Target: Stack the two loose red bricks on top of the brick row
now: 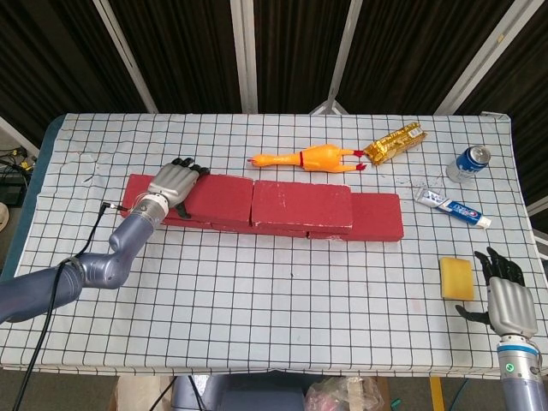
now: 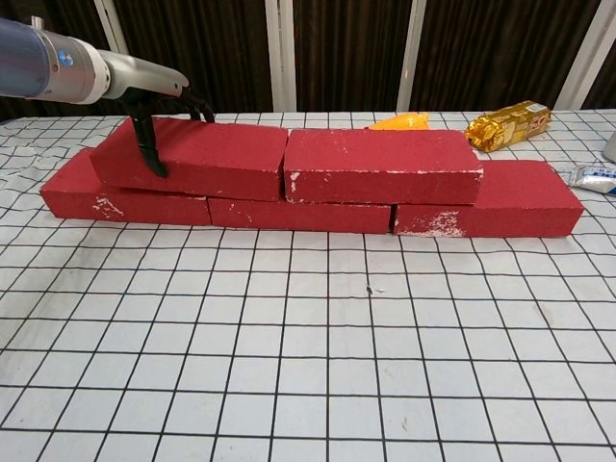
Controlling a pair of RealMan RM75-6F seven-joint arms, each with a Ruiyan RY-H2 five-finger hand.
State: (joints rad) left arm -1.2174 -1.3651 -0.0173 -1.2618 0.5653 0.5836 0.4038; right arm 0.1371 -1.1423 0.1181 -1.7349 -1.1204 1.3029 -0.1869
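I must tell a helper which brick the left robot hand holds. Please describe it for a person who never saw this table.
Find the row of red bricks across the middle of the checkered table. Two more bricks lie on top of it. The one meant is the upper left brick, the only brick with the grey left robot hand gripping its left end.

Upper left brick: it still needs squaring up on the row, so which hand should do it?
Left. The left hand already grips the upper left brick at its outer end. The right hand sits open near the yellow sponge, far from the brick row.
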